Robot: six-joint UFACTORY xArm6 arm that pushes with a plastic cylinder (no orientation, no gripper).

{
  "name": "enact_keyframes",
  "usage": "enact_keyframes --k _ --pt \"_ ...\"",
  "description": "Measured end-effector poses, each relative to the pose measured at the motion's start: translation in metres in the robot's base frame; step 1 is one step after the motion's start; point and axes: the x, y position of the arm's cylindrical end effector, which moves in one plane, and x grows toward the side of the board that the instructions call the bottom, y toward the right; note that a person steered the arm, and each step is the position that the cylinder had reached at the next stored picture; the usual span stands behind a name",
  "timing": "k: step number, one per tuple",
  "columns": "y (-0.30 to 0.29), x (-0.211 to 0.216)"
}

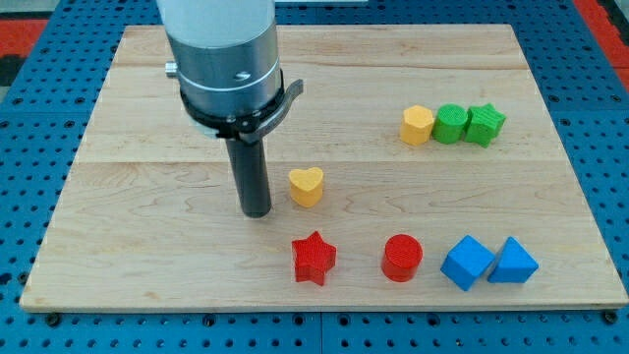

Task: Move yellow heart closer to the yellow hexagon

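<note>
The yellow heart point(307, 185) lies near the middle of the wooden board point(147, 187). The yellow hexagon point(417, 125) sits toward the view's upper right, well apart from the heart. My tip point(257, 211) is the lower end of the dark rod and rests on the board just to the view's left of the yellow heart, with a small gap between them.
A green round block point(450, 123) and a green star point(486, 124) line up to the right of the yellow hexagon. A red star point(314, 259), a red cylinder point(402, 258), a blue cube point(467, 262) and a blue triangular block point(513, 262) stand along the view's bottom.
</note>
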Motion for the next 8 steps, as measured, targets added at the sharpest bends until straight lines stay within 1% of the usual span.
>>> enact_keyframes --k 1,2,3,4,5,6,7,8 --pt "0.008 0.022" --pt "0.025 0.002" --pt "0.048 -0.027" --pt "0.093 -0.032" --pt "0.126 -0.03" --pt "0.153 -0.039" --pt "0.122 -0.086" --pt "0.111 -0.073"
